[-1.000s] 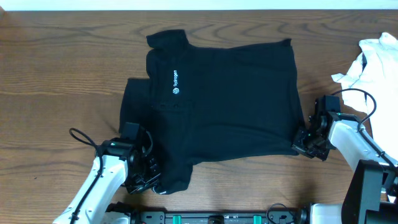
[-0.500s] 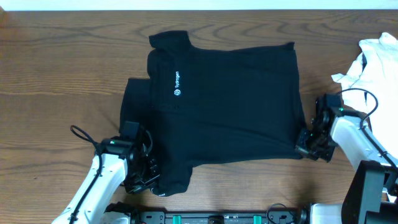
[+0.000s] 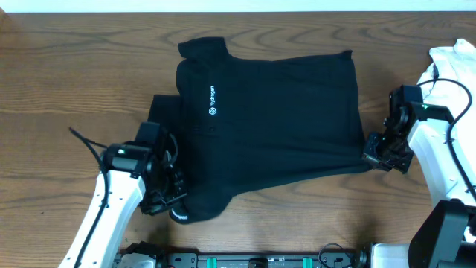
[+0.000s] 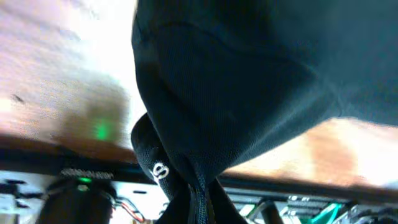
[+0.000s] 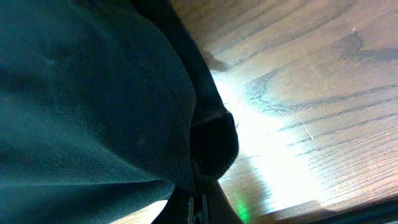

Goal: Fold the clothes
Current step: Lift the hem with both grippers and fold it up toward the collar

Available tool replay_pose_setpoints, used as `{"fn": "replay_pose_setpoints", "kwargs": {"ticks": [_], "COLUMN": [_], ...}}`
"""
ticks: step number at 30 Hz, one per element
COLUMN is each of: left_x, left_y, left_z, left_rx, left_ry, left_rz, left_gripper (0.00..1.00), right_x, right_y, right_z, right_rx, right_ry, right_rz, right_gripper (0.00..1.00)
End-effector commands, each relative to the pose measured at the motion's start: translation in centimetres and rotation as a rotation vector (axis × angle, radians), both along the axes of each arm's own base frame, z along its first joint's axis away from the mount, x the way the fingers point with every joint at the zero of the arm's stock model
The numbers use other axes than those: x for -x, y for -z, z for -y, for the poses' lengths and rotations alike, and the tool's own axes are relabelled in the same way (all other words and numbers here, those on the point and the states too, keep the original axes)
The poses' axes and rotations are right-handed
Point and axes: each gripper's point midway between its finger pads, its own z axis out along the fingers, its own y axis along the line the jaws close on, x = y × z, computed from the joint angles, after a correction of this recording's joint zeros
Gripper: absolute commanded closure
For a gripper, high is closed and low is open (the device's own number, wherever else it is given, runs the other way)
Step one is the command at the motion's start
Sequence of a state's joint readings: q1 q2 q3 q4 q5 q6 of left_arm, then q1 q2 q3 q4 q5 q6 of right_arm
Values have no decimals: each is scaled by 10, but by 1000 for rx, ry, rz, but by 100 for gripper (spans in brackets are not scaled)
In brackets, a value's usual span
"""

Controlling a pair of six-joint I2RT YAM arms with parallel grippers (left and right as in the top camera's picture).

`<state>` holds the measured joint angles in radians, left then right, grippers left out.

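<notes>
Black T-shirt [image 3: 275, 126] is spread mid-frame on table [image 3: 74, 74]. Its lower-left corner is clamped by left gripper [image 3: 171, 202] jaws, lower-right corner by right gripper [image 3: 374, 152] jaws.

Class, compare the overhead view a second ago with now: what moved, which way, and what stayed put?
The left gripper and right gripper, each shut on the black T-shirt at its near hem, moved toward the far side of the table. The right one also moved outward, pulling the hem taut. The shirt's far half, its logo and the white garment stayed put.
</notes>
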<state>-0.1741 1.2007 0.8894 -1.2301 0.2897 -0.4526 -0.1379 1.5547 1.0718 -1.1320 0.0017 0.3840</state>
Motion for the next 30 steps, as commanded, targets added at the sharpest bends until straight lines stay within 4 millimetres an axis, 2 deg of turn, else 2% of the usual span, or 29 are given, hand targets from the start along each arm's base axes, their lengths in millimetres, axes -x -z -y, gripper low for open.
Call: {"fn": "replay_pose_setpoints", "kwargs": {"ticks": [1,6,9,21,26,30], "left_x": [-22,-54,-74,-142,-169,-188], "left_y": [-22,-49,-55,-36,-34,-33], "left_z": [-5,0,4,16,7,9], "left_rx": [-38,-16,-2,6,-71,-79], "left_ry": [17,13,10,28,42,50], "left_rz": [101,235,311,390,407,443], "left_gripper": [94,94,94,94,94,94], "right_x": [-12,-20,-30,-82,-101,-112], "right_y": [-11,-11,-12,-21,-28,-30], "right_z": [0,-4,-7,0,3,4], "right_rx": [5,-16,-37,-14,-2,4], "right_ry": [11,21,20,26,23,22], "right_rz": [47,81,122,338,423,460], "right_gripper": [99,99,99,99,99,99]}}
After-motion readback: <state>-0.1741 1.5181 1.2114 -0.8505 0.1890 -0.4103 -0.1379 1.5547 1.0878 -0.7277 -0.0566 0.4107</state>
